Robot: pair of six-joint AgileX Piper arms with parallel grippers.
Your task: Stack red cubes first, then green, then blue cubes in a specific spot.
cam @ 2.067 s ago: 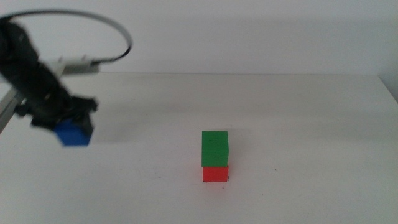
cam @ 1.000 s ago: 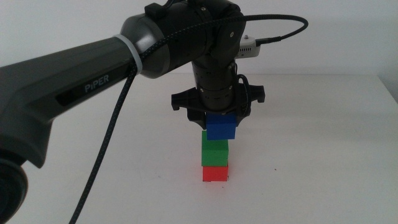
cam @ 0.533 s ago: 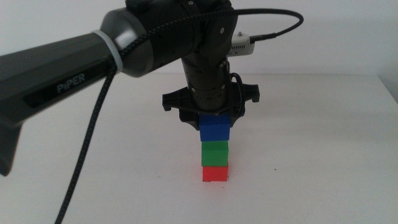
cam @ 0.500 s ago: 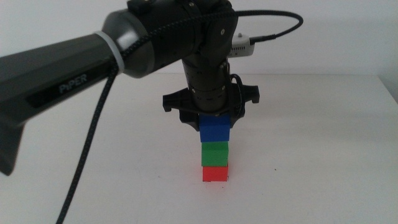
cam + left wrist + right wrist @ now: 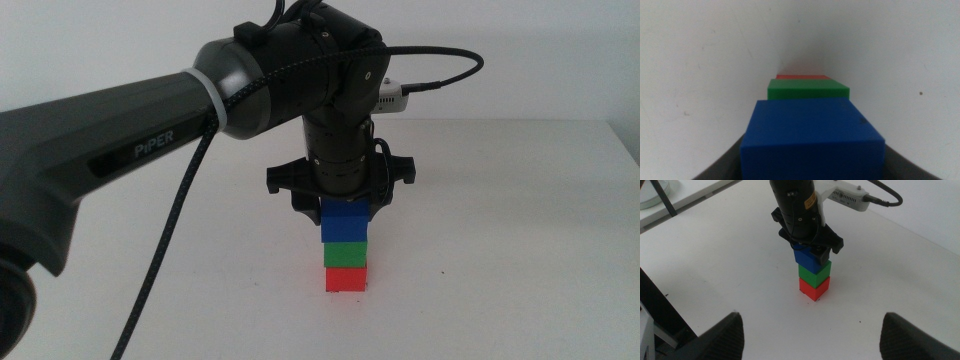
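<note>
The red cube (image 5: 346,279) sits on the white table with the green cube (image 5: 346,252) squarely on top of it. The blue cube (image 5: 346,220) rests on the green cube, edges lined up. My left gripper (image 5: 345,207) comes straight down over the stack and is shut on the blue cube (image 5: 812,142); the green cube (image 5: 807,91) and red cube (image 5: 802,77) show beyond it. The right wrist view sees the stack from the side, with the blue cube (image 5: 808,258) topmost. My right gripper (image 5: 812,330) is open and empty, well back from the stack. The pen marks of the spot just show at the foot of the red cube.
The left arm (image 5: 150,110) and its cable (image 5: 440,75) reach across the table from the left side. A small dark speck (image 5: 443,272) lies on the white table (image 5: 520,250) to the right of the stack.
My left gripper carried the blue cube from the left over the stack and lowered it. The blue cube now touches the top of the green cube.
</note>
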